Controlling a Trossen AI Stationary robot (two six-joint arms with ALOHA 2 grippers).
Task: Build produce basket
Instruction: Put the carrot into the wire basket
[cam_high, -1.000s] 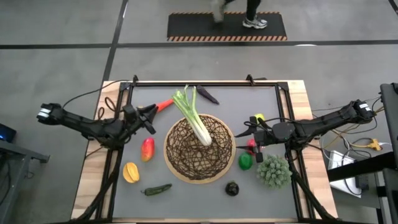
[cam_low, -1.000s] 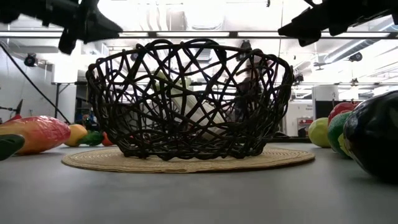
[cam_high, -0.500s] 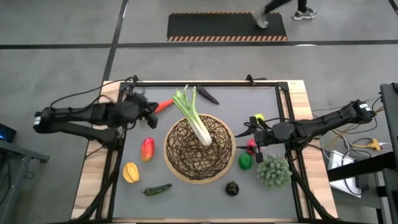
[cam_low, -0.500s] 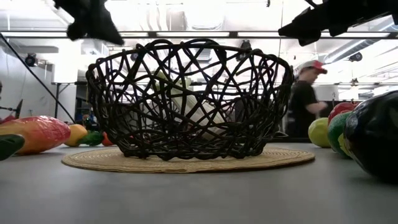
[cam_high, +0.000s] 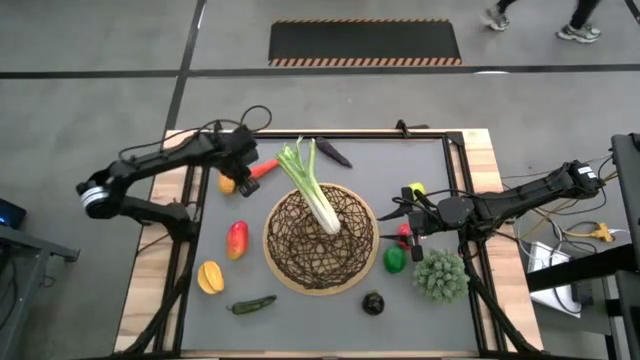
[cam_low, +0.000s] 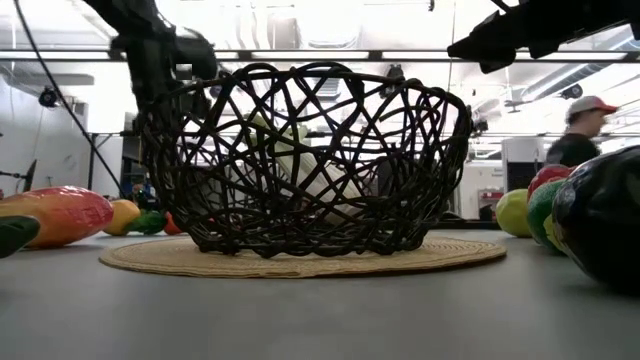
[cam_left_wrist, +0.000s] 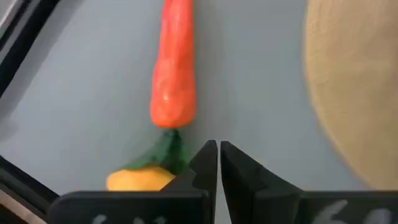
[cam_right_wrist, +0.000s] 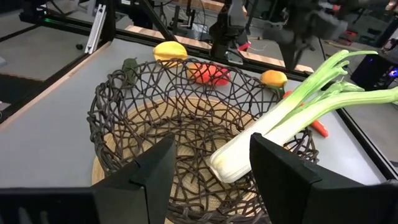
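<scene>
While the basket (cam_high: 321, 241) is sitting in the middle of the grey table (cam_high: 300, 310), the leek (cam_high: 312, 186) is lying with its white end inside the basket and its green leaves sticking out over the far rim. Just beside those leaves, on the left, the carrot (cam_high: 264, 168) is lying on the table, and a small yellow-orange fruit (cam_high: 227, 184) is lying close to its green end. The left end effector (cam_high: 243, 172) is hovering over this place, and in the left wrist view its two dark fingers (cam_left_wrist: 205, 163) are standing together with only a thin slit between them, holding nothing. Further to the left of the basket a red-yellow pepper (cam_high: 236, 239), a yellow lemon (cam_high: 210, 276) and a green chili (cam_high: 251, 304) are lying apart from each other. A dark eggplant (cam_high: 373, 302) is resting near the front rim. On the right side the right end effector (cam_high: 404, 216) is waiting above the table with its fingers (cam_right_wrist: 283, 177) partly open, pointing toward the basket. Near it a green lime (cam_high: 395, 259), a red pepper (cam_high: 405, 234) and a bushy green vegetable (cam_high: 440, 275) are lying.
</scene>
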